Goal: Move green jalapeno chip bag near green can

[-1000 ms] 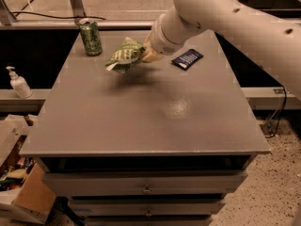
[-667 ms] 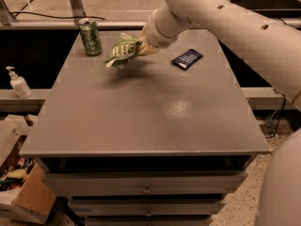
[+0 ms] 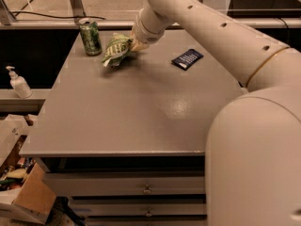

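The green jalapeno chip bag (image 3: 116,50) is light green with white lettering and hangs crumpled just above the far left part of the grey table (image 3: 131,107). My gripper (image 3: 133,44) is shut on the bag's right end, with the white arm reaching in from the right. The green can (image 3: 90,36) stands upright near the table's far left corner, a short gap to the left of the bag.
A small dark navy packet (image 3: 187,59) lies on the table to the right of the gripper. A white pump bottle (image 3: 19,83) stands on a low ledge left of the table. Cardboard boxes (image 3: 23,192) sit on the floor at lower left. Drawers run below the table front.
The gripper has carried the chip bag further left and toward the back, closer to the green can. The arm now fills more of the right side.
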Action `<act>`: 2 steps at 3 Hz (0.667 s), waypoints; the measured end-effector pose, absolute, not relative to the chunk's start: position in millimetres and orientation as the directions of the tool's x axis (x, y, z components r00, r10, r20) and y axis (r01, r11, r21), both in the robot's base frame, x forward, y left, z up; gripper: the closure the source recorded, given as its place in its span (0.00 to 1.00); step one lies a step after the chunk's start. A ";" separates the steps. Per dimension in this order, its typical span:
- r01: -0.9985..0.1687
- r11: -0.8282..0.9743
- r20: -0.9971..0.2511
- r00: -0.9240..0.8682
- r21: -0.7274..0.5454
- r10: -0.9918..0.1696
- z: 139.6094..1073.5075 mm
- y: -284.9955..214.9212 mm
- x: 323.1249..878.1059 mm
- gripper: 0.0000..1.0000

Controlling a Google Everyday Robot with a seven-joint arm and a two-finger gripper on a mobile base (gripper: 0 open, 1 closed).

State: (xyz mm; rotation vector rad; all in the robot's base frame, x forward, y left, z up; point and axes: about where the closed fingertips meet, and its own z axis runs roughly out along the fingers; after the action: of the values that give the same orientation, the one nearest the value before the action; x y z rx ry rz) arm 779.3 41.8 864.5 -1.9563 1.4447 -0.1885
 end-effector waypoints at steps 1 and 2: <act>-0.794 -0.146 -0.263 0.360 -0.590 -0.895 853.3 51.7 803.9 1.00; -0.803 -0.130 -0.269 0.341 -0.582 -0.901 847.4 58.0 817.6 0.83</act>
State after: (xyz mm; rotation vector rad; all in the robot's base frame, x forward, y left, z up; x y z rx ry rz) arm 817.6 58.0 847.4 -1.9535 1.4866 -0.1924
